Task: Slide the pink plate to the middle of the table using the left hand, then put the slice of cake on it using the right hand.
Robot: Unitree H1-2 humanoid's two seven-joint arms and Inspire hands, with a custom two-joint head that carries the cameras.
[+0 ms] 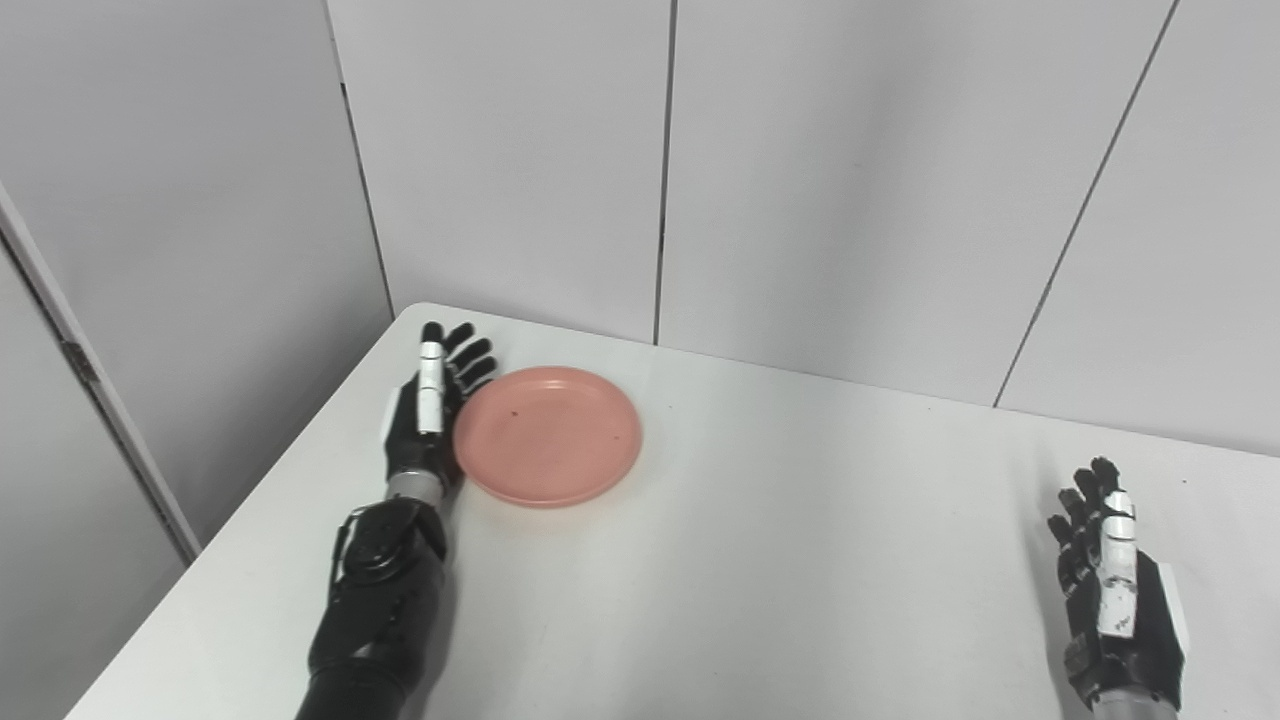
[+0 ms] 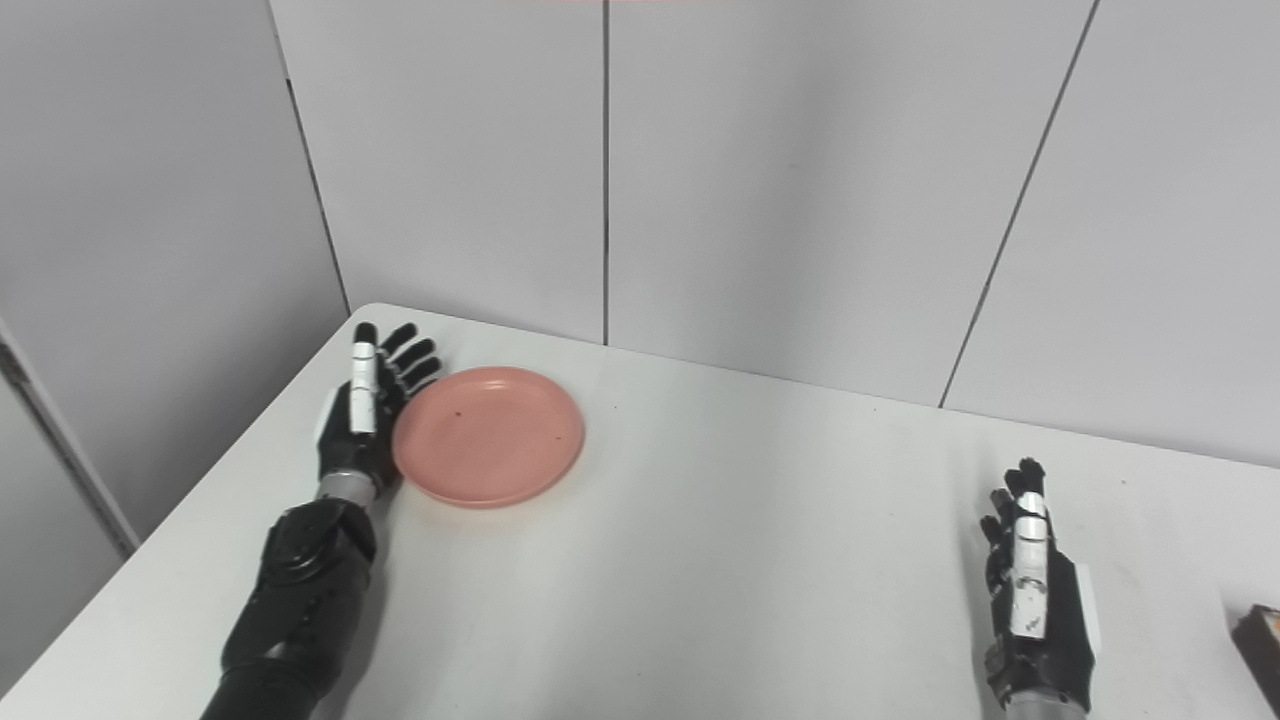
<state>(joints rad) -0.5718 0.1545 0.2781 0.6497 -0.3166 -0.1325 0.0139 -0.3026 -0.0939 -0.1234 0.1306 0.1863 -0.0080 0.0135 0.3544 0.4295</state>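
Observation:
A round pink plate (image 1: 548,434) lies flat on the white table (image 1: 760,560), toward its far left. My left hand (image 1: 430,400) stands on edge right beside the plate's left rim, palm toward it, fingers straight and apart, holding nothing. Whether it touches the rim I cannot tell. My right hand (image 1: 1110,580) rests open near the front right of the table, fingers spread and empty. A dark brown slice of cake (image 2: 1262,640) shows only in part at the right edge of the right eye view, to the right of my right hand.
Grey wall panels (image 1: 800,170) close off the back and the left side of the table. The table's left edge (image 1: 250,520) runs just outside my left forearm.

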